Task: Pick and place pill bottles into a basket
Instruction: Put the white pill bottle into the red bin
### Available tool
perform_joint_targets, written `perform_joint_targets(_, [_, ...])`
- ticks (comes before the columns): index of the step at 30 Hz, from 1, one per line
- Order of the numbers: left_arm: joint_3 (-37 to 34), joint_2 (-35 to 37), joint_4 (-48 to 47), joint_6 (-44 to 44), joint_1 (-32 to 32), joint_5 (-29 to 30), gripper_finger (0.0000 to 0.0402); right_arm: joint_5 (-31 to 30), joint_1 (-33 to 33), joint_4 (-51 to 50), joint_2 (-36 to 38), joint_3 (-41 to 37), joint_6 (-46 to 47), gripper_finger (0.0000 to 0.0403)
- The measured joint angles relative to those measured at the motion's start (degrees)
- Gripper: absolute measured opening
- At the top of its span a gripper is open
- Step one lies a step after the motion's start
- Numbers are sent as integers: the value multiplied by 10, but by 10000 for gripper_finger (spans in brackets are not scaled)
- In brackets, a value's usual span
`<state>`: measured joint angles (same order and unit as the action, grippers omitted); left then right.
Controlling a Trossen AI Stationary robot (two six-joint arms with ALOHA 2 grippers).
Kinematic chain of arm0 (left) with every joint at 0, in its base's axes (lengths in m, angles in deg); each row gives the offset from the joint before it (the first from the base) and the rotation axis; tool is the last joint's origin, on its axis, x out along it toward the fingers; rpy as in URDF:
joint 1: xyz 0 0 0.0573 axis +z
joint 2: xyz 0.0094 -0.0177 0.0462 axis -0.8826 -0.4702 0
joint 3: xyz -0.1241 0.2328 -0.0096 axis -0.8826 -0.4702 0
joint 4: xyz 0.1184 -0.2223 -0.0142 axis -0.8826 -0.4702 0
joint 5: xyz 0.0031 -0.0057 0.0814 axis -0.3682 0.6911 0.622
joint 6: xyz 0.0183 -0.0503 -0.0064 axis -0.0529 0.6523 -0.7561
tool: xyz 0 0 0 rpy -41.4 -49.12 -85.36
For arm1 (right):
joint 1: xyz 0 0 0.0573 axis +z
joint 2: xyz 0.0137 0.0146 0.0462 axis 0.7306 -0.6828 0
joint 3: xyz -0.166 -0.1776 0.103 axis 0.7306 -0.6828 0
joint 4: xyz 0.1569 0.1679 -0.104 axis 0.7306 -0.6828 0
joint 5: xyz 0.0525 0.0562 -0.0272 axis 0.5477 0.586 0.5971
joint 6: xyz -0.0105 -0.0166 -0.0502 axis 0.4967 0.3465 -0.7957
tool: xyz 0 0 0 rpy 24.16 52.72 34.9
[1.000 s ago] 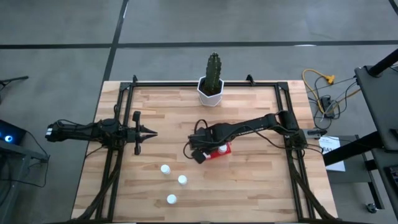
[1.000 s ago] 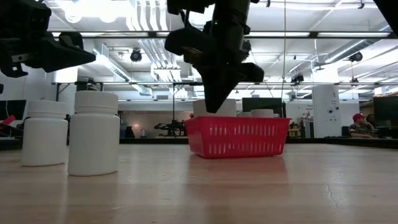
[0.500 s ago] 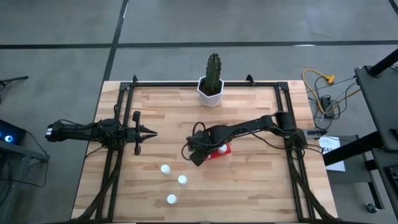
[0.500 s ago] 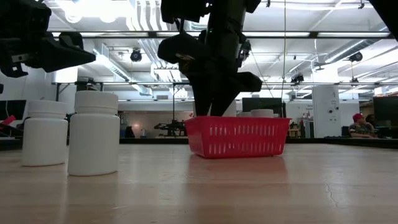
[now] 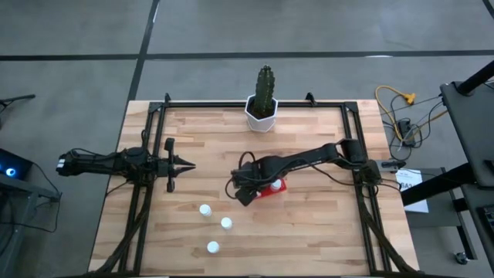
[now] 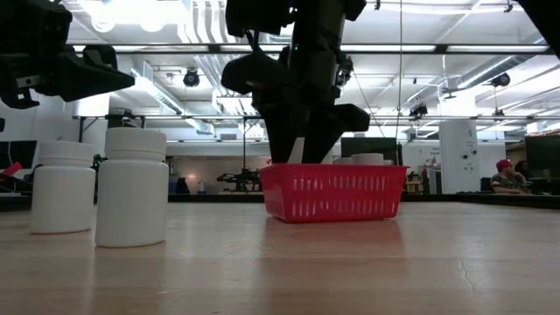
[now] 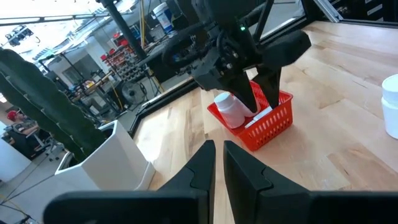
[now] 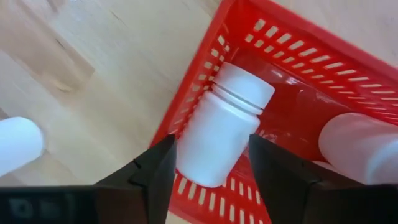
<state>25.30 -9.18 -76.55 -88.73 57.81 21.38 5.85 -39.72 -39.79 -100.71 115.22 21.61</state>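
The right gripper [image 8: 208,165] hung over the near-left end of the small bright red rectangular plastic basket [image 5: 275,188] with low meshed sides, which sat just right of the middle of the pale wooden slatted table [image 5: 316,224]. Its two dark fingers [image 8: 155,174] stood a bottle's width apart and were opening over a tiny white cylindrical pill bottle with a round white cap [image 8: 224,127], tilted, cap end pointing into the basket and body lying across the basket's meshed rim (in the left wrist view the same bottle [image 7: 231,109] showed between the fingers just above the red wall). A second white bottle [image 8: 360,149] already lay inside the basket, partly cut off at the edge of the right wrist view.

Three more small white bottles stood upright on the bare table toward the front, well apart from the basket: one [image 5: 205,209] nearest the left arm, one [image 5: 226,223] beside it, one [image 5: 212,247] closest to the front edge. Two of them loomed large in the low view [image 6: 132,185].

The left gripper [image 5: 184,164] waited over the left half of the table, its fingers almost touching and holding nothing. A green cactus in a white faceted pot [image 5: 262,112] stood at the far edge.
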Motion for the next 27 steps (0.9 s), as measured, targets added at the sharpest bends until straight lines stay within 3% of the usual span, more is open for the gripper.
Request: perform_joint_targets(27, [0,0,0,0,0,0,15,13,-6,1,-46,1,-28,186])
